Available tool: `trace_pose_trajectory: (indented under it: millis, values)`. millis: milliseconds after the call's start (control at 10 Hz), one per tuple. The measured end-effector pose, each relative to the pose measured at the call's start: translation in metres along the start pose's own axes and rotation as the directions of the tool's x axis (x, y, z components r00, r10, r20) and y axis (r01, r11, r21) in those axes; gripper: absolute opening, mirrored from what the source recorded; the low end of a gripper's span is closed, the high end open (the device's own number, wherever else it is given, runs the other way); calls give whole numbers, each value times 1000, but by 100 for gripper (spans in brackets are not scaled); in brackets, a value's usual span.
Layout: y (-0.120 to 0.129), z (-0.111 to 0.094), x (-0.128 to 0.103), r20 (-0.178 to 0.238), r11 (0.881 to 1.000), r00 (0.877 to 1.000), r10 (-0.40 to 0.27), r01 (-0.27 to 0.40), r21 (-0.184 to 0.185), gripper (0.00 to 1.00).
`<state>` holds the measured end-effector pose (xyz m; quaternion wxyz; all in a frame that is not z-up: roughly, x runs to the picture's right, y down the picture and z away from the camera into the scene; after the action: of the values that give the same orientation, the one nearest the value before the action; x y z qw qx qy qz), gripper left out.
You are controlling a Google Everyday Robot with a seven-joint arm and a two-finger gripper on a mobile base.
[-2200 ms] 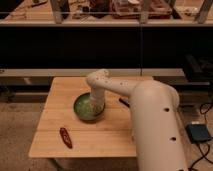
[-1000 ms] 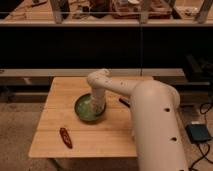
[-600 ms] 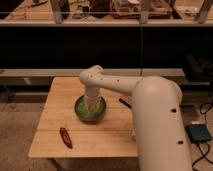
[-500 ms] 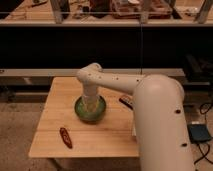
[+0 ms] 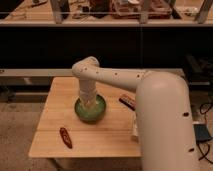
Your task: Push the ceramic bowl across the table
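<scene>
The green ceramic bowl (image 5: 90, 116) sits near the middle of the light wooden table (image 5: 59, 97), slightly left of centre. My white arm reaches in from the right, bends at an elbow above the table's far edge, and points down. My gripper (image 5: 89, 103) is above the bowl, pointing down. The wrist hides the bowl's far rim.
A small red-brown object (image 5: 65, 137) lies on the table near the front left. A dark flat object with red (image 5: 127, 101) lies right of the bowl. My bulky arm (image 5: 162, 125) covers the table's right side. Dark shelving stands behind the table.
My arm's elbow has swung left and a little up, and the wrist now stands steeper over the bowl. The bowl has hardly shifted.
</scene>
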<state>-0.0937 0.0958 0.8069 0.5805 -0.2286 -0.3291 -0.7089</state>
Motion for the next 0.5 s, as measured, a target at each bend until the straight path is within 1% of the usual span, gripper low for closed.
trace_pose_trajectory:
  millis: [100, 400, 500]
  values:
    - [0, 13, 3, -11, 1000, 1000, -13, 13, 3, 0]
    - [11, 55, 7, -18, 999, 999, -32, 32, 9, 0]
    - [13, 63, 8, -24, 999, 999, -41, 42, 13, 0]
